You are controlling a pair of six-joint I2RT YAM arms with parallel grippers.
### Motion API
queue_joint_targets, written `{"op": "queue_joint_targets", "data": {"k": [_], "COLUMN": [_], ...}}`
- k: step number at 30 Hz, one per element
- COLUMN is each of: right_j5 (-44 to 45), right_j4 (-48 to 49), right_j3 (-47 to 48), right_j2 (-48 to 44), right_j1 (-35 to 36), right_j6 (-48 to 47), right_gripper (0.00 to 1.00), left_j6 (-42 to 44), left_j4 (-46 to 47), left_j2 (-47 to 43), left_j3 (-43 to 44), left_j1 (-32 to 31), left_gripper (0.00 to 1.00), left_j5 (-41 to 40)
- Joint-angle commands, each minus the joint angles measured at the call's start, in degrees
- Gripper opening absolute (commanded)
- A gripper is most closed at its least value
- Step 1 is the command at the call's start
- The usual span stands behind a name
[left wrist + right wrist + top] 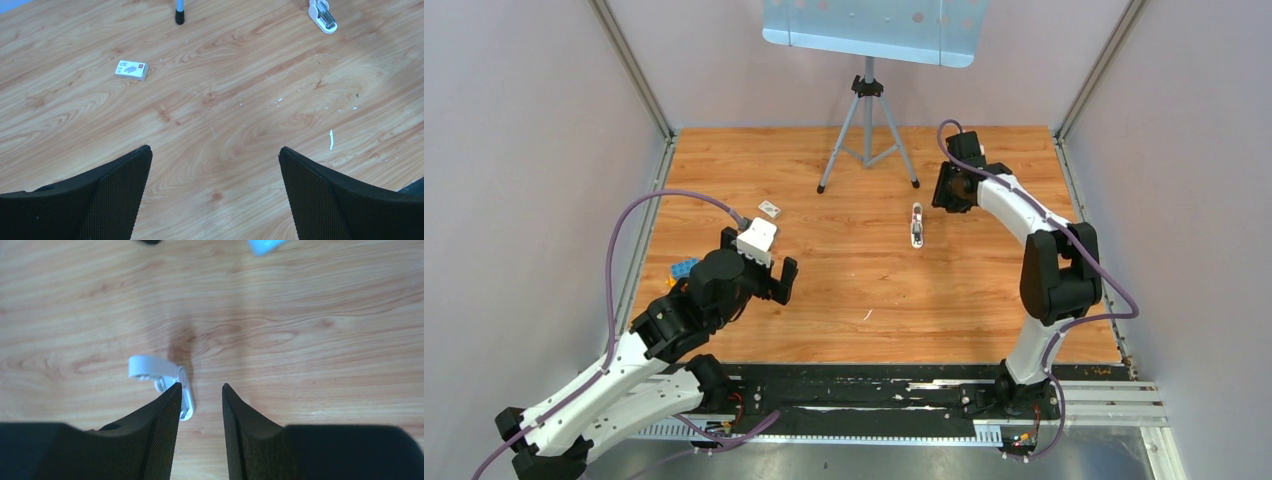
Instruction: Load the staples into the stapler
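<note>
The stapler (917, 225) lies on the wooden table (854, 290), a little right of centre. In the right wrist view the stapler (159, 369) shows its two pale halves spread at the hinge, one end reaching down beside my left finger (162, 415). My right gripper (201, 385) hangs over it, jaws narrowly apart with mostly bare wood between them. From above, the right gripper (948, 192) sits just beyond the stapler's far end. My left gripper (213, 148) is wide open over bare wood, the stapler (322, 15) far off at upper right. The staples are out of view.
A small white carton (770, 209) with a reddish mark lies at the left, also seen as the carton (132, 70). A tripod (867, 130) stands at the back centre, two feet (179, 19) in view. A blue toy (684, 268) sits by the left arm. A white scrap (330, 140) lies nearby.
</note>
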Motion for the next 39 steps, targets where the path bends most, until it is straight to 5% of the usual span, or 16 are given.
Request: {"op": "queue_joint_targets", "data": {"k": [1, 7, 16, 32, 39], "right_j5": [7.8, 12.4, 12.3, 10.9, 11.3], "right_j4": [0.6, -1.0, -0.9, -0.8, -0.9], "right_j3": [0.5, 4.3, 13.4, 20.1, 18.9], "right_j2": [1.1, 5.6, 14.3, 23.8, 23.6], "right_j1": [-4.1, -8.2, -10.7, -11.6, -11.6], "right_j6": [7.1, 19.4, 25.6, 29.5, 29.2], "right_gripper": [0.39, 0.4, 0.47, 0.51, 0.44], "left_j6": [0.4, 0.7, 0.9, 1.3, 1.5], "left_j4": [-0.3, -0.1, -0.2, 0.2, 0.2], "left_j2": [-1.0, -1.0, -0.1, -0.3, -0.3], "left_j3": [-0.5, -0.8, -0.6, -0.6, -0.6], "left_j1": [-0.2, -0.2, -0.2, -0.2, -0.2], "left_gripper": [1.0, 1.0, 1.0, 1.0, 1.0], "left_j5": [-1.6, -0.9, 0.2, 0.8, 0.6]}}
